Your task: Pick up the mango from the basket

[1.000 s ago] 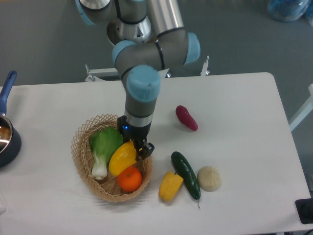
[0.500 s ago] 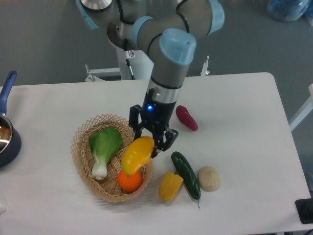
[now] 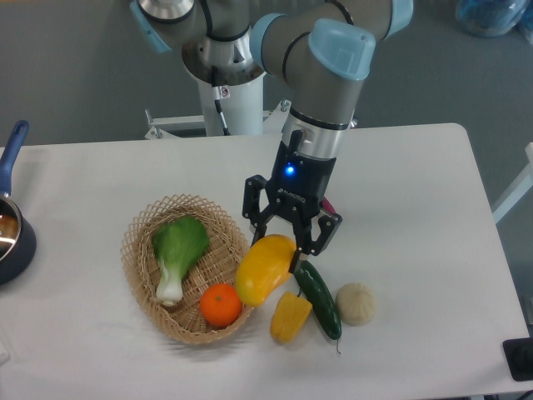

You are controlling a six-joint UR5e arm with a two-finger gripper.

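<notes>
At the left edge of the white worktop (image 3: 400,183) sits a dark blue pot with a blue handle (image 3: 10,218), only partly in view. Further right, toward the front half of the worktop, lies the oval tan wicker basket with its scalloped open-weave rim (image 3: 138,265). Inside it a green leafy vegetable with a white stalk (image 3: 176,253) lies along the left part, and a round orange fruit (image 3: 221,305) rests near the front right of the basket floor.

Just past the basket's right rim hangs the glossy yellow oval mango with an orange tinge (image 3: 264,268), tilted, its lower end over the rim beside the orange fruit and its upper end between the black fingers of the two-finger gripper (image 3: 290,247). The fingers are closed against the top of the mango (one shows at its upper left, the other at its upper right), and the mango looks lifted clear of the basket floor. The grey and light blue arm (image 3: 321,92) rises from the gripper toward the back edge of the worktop.

Below the mango, near the front edge, a blocky yellow ridged pepper-like piece (image 3: 290,317) touches a dark green cucumber (image 3: 316,298) lying slantwise just to its right. Behind the gripper a dark red piece (image 3: 326,204) shows only as a sliver. Right of the cucumber sits a pale beige round ridged piece (image 3: 356,303).
</notes>
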